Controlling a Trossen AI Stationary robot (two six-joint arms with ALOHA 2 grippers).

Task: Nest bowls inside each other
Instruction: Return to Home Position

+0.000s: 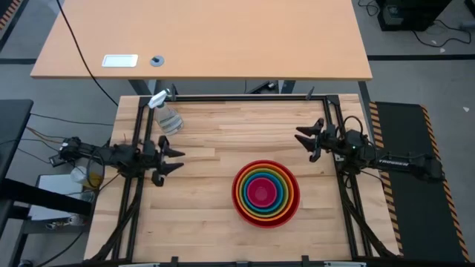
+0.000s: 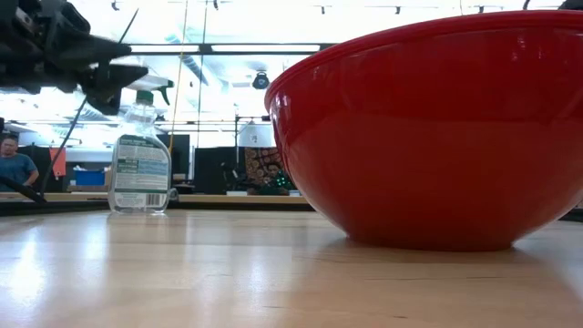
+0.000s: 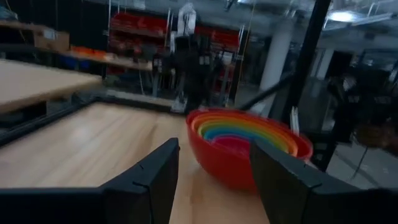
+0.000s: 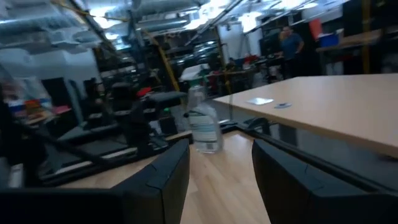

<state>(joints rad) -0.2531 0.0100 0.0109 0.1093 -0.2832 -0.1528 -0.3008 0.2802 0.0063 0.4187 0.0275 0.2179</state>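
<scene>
The bowls stand nested on the table right of centre: red outermost, then orange, yellow, green, blue, with pink at the middle. The red bowl fills the low view, resting on its base; the left wrist view looks at the rainbow stack. My left gripper hangs open at the table's left edge, above the wood, pointing level toward the bowls. My right gripper is open at the right edge, pointing across the table toward the spray bottle. Neither touches anything.
A clear spray bottle stands upright at the table's far left, also the bottle in the low view. A black frame borders the table. A larger desk lies beyond. A person stands in the room behind.
</scene>
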